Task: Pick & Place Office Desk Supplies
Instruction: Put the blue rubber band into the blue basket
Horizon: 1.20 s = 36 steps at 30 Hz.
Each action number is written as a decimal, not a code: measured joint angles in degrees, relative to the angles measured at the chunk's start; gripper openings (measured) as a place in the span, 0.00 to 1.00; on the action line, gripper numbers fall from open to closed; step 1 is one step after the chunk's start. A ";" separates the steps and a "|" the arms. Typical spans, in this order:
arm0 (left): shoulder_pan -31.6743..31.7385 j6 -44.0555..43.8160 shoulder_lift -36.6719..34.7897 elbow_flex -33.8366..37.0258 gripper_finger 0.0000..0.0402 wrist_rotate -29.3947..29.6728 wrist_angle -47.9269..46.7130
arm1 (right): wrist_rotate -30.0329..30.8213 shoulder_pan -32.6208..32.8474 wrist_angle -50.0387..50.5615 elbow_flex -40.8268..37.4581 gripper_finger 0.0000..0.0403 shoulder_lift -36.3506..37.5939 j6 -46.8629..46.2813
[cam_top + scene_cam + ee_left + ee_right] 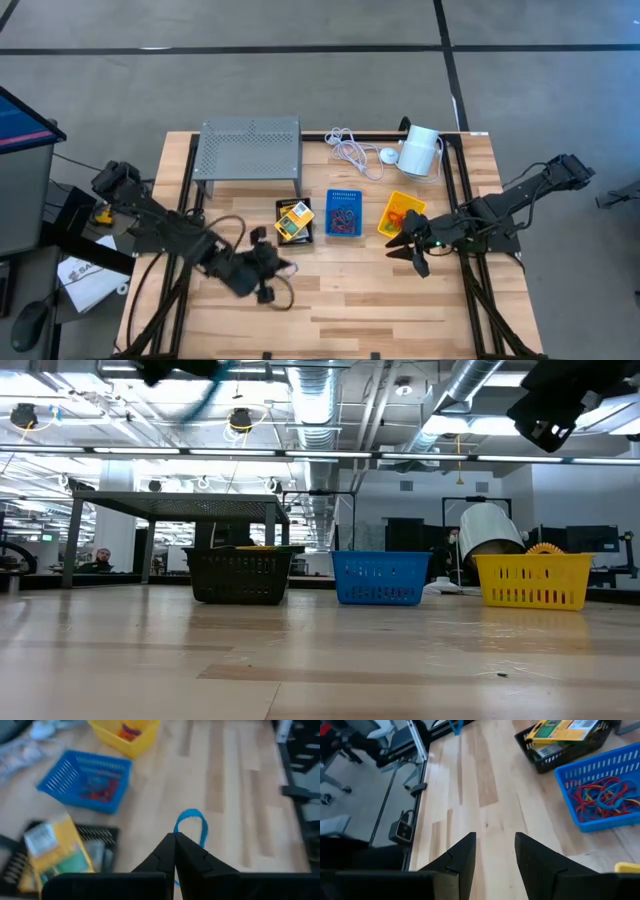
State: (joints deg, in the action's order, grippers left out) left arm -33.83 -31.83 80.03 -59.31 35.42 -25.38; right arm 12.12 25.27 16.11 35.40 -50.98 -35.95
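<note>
Blue loop lifted, on its way to a bin

Left gripper clenched on the blue loop, near the blue bin; next, carry it over. Right gripper parted, empty

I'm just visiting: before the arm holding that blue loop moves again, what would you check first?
1. Left claw shut on the blue loop: ok.
2. Blue bin, which already holds loops, sits upright with its top open: ok.
3. Right claw open, empty and above bare wood beside the yellow bin, out of the way: ok.
4. Black bin with yellow card packets stands beside the blue bin, so aim matters: ok.
5. How firmly the loop is pinched: cannot tell.
</note>
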 joint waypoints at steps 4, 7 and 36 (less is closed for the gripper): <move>7.71 10.51 0.00 0.04 0.00 -4.40 6.20 | 0.05 -1.03 -0.89 0.00 0.33 0.00 -0.09; 13.36 17.72 0.02 0.04 0.00 -8.38 12.19 | 0.05 -1.47 -2.19 0.00 0.33 0.00 0.15; 42.96 24.05 24.93 0.04 0.00 -40.34 41.01 | 0.18 -19.29 -0.84 0.00 0.33 -2.20 21.58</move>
State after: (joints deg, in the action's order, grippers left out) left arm 9.13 -7.78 104.96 -59.27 -4.92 15.62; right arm 12.30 5.98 15.27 35.40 -53.18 -14.37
